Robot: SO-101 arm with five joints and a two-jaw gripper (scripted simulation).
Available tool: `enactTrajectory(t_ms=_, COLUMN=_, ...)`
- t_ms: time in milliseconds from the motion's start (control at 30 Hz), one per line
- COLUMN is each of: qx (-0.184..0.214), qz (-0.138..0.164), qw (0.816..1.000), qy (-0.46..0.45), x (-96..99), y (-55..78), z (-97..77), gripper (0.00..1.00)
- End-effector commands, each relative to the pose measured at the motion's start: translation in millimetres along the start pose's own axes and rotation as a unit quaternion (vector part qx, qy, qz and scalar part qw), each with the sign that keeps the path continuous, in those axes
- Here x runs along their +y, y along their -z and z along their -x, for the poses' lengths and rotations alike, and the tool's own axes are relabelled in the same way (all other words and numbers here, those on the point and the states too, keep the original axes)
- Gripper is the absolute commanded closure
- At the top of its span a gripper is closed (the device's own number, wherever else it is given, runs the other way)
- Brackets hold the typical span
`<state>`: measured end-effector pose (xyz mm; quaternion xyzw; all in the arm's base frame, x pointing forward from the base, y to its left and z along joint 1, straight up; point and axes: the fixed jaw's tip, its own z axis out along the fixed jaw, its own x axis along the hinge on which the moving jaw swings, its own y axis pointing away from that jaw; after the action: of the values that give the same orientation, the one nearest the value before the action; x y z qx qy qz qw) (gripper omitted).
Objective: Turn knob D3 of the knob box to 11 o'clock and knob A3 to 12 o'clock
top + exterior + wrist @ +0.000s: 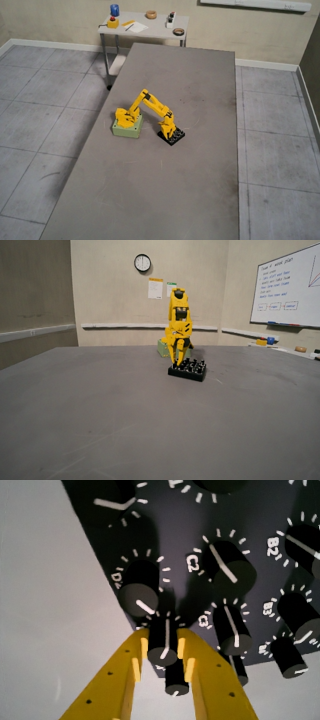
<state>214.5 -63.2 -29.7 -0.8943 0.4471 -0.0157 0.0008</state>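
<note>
The black knob box (178,140) (184,375) stands on the table, with several black knobs on top. My gripper (168,137) (176,364) (163,645) points down over its edge and is shut on knob D3 (162,656), which sits between both fingertips in the wrist view. D3's white line runs lengthwise between the fingers; its hour cannot be read surely, as the fingers hide some marks and its label. Knob D2 (139,600) stands just above D3 in the wrist view. Knob A3 is outside the wrist view and too small to identify in the top and exterior views.
In the wrist view, knob C3 (237,644) and knob C2 (237,577) stand right of the fingers, with knob B3 (305,630) farther right. Another knob (176,689) stands close beyond D3. The arm's green base block (125,132) (163,348) is beside the box.
</note>
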Motion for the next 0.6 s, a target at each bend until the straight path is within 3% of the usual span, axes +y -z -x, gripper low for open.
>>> enactTrajectory(t_ms=0, qx=-0.012, qz=0.007, qw=0.999, qy=-0.030, x=0.3, y=-3.6, z=5.4, gripper=0.99)
enactTrajectory(t_ms=567, qx=-0.011, qz=0.009, qw=0.987, qy=-0.160, x=0.0, y=-3.6, z=6.9, gripper=0.99)
